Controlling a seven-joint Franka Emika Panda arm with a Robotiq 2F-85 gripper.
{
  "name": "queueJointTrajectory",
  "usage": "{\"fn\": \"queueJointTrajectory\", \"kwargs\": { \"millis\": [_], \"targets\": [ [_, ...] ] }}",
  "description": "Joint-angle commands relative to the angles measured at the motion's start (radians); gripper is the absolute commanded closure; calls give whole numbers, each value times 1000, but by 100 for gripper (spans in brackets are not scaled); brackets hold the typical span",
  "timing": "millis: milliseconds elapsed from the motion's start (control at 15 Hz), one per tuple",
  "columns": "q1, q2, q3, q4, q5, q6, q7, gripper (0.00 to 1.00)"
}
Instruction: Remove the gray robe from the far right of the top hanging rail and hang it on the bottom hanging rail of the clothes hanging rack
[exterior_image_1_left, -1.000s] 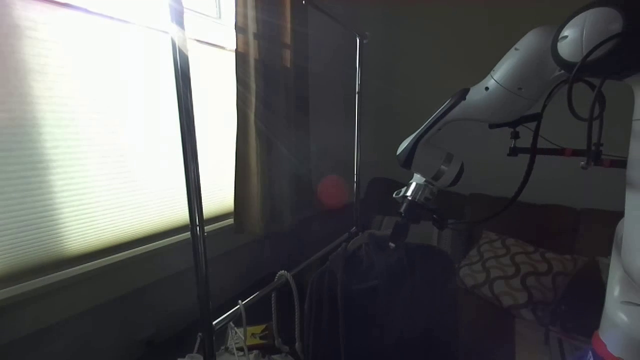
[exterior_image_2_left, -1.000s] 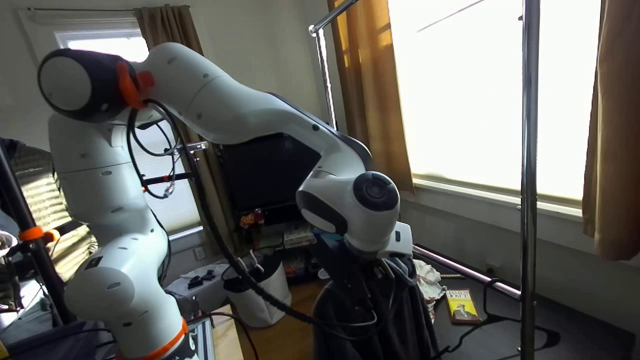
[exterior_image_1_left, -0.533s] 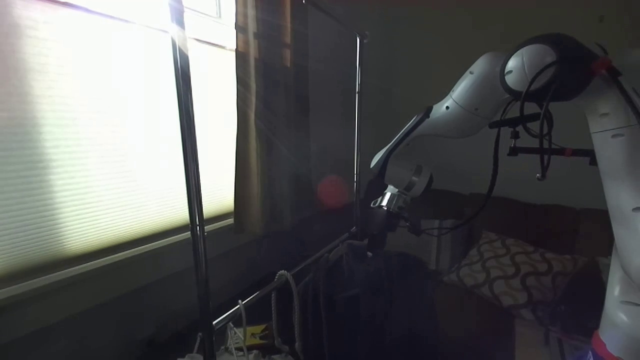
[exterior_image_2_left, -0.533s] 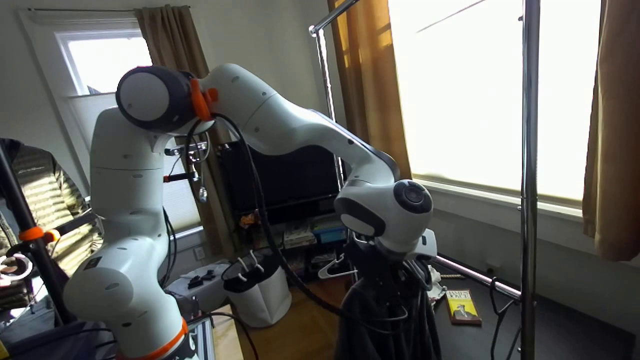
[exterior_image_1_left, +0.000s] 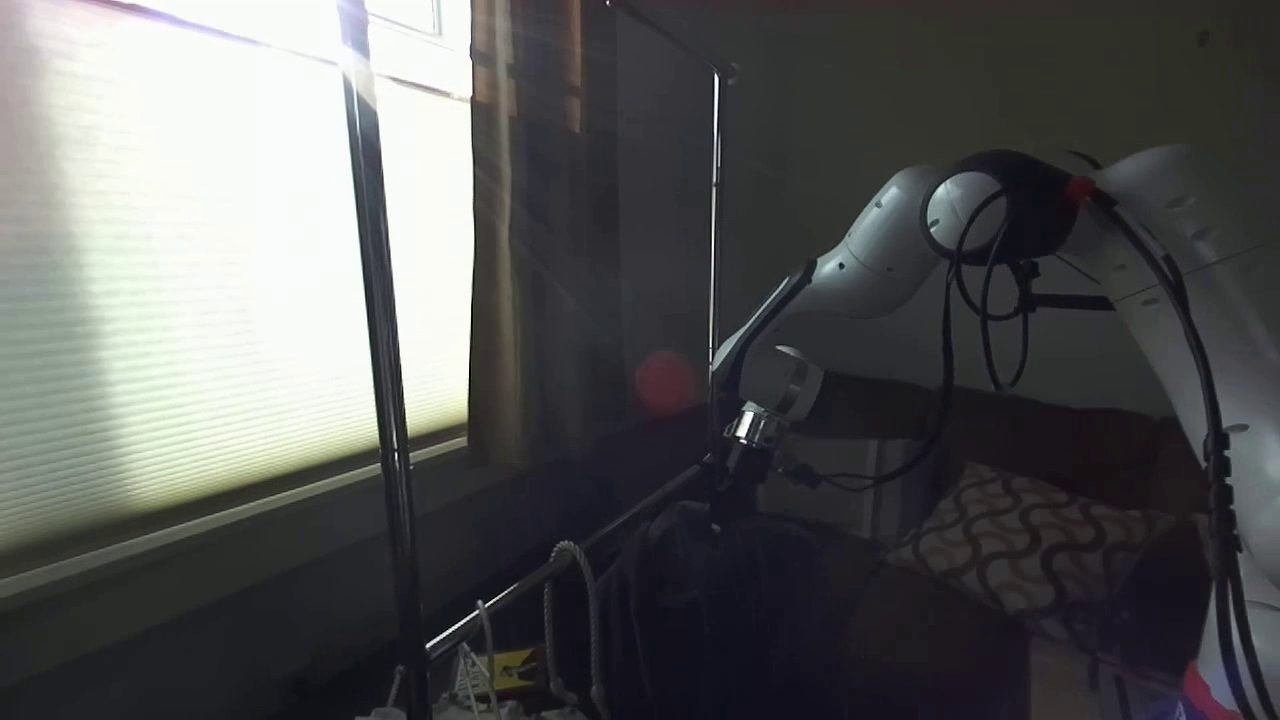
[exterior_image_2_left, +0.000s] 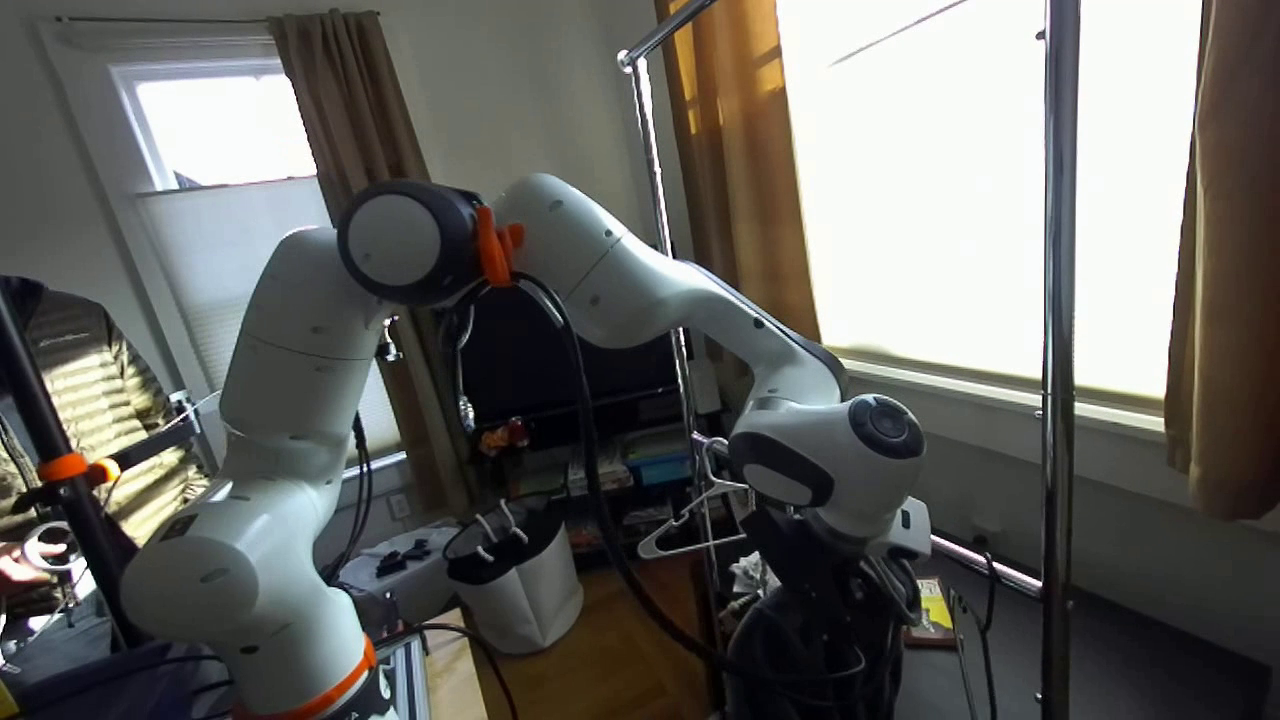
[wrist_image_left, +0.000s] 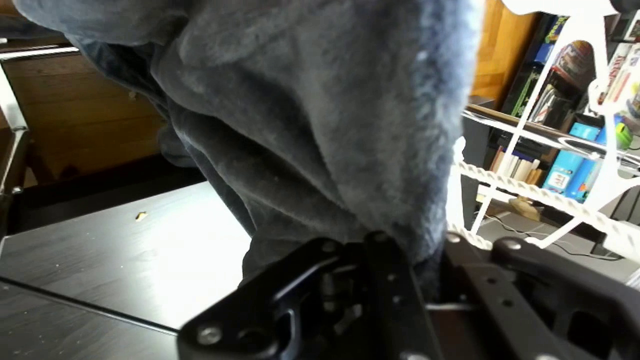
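gray robe (wrist_image_left: 310, 125) | plush, creased | gripped, hanging | beside bottom rail (exterior_image_1_left: 520, 591), contact unclear

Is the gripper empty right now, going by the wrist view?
No, the wrist view shows cloth of the gray robe gathered between the jaws of the gripper.

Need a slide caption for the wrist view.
Gray robe held in the gripper, with a white hanger and rope on the picture's right.

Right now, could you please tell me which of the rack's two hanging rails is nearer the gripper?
The bottom hanging rail: the gripper is down near it, whereas the top hanging rail runs high above both.
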Motion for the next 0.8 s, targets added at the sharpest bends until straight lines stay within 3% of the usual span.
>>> {"fn": "queueJointTrajectory", "kwargs": {
  "millis": [0,200,267,400,733],
  "targets": [
    [-28,56,40,69,-60,14,94,98],
    [-39,88,56,88,-115,17,130,98],
    [-44,91,59,86,-137,7,142,66],
    [-69,65,72,61,-156,-3,134,60],
    [-144,-112,79,-34,-119,-24,63,22]
  ]
}}
